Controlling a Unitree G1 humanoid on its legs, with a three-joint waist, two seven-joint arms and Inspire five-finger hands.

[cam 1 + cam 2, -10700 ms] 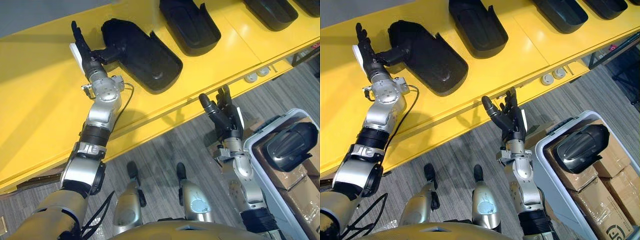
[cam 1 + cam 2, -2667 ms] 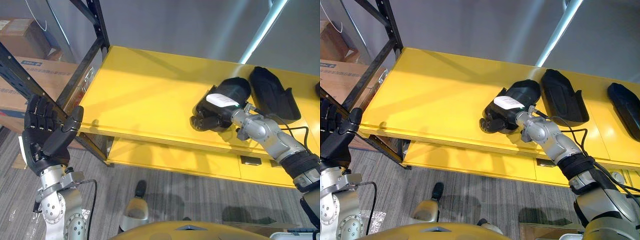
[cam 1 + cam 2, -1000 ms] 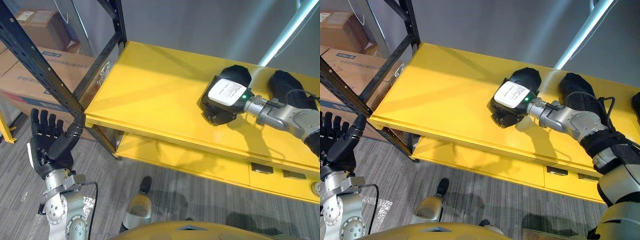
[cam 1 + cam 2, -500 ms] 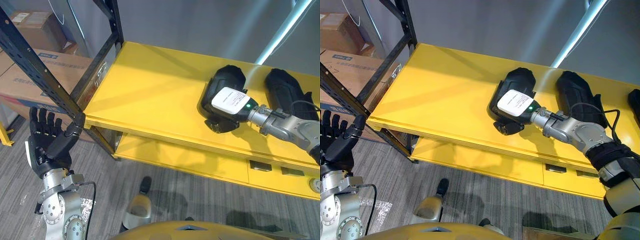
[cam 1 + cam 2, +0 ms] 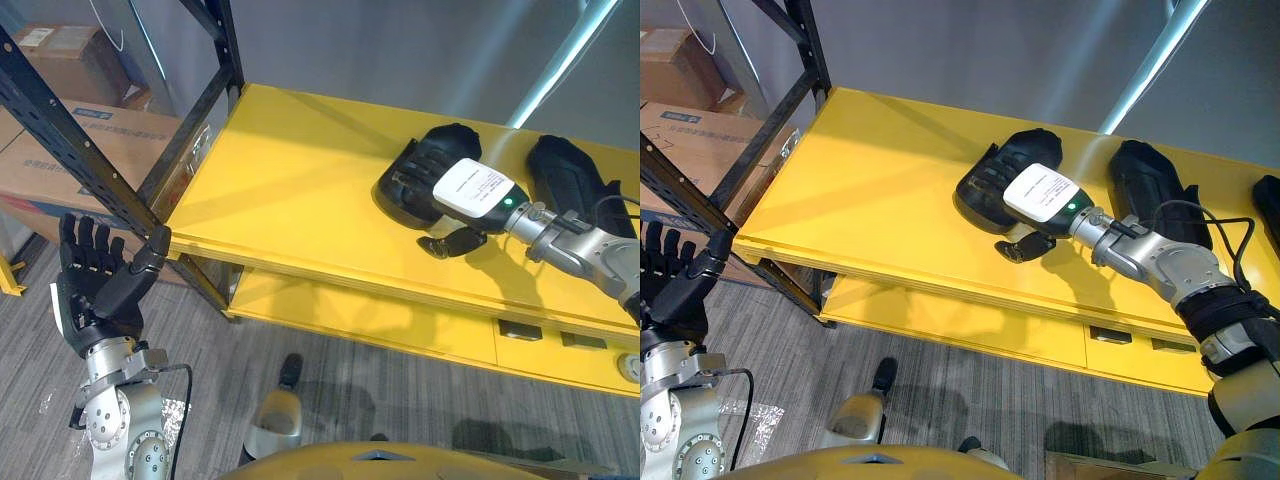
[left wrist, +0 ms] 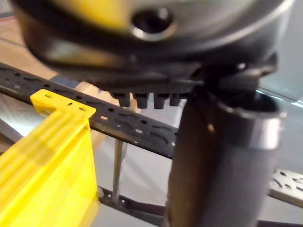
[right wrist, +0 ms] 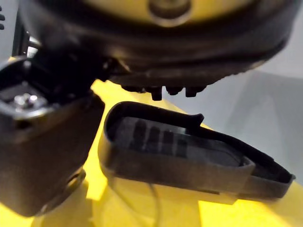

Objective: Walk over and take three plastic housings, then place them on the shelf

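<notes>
A black plastic housing (image 5: 415, 172) lies on the yellow shelf (image 5: 290, 190) with its ribbed hollow side up. My right hand (image 5: 470, 195), with a white cover on its back, hovers at the housing's near right edge; its fingers are straight and hold nothing. In the right wrist view the housing (image 7: 189, 151) rests just past my fingertips, apart from them. A second housing (image 5: 570, 180) lies further right, and a third (image 5: 1270, 205) shows at the shelf's far right. My left hand (image 5: 95, 290) hangs open by the shelf's left corner.
A black rack upright (image 5: 90, 150) stands at the shelf's left corner, close to my left hand, with cardboard boxes (image 5: 50, 150) behind it. A lower yellow level (image 5: 330, 310) sits under the shelf. A silver pole (image 5: 560, 60) slants behind.
My right hand is clear of the housing. It now lies hollow side up and a little further left on the shelf, and the hand has drawn back to the right. The left hand has moved to the shelf's left corner.
</notes>
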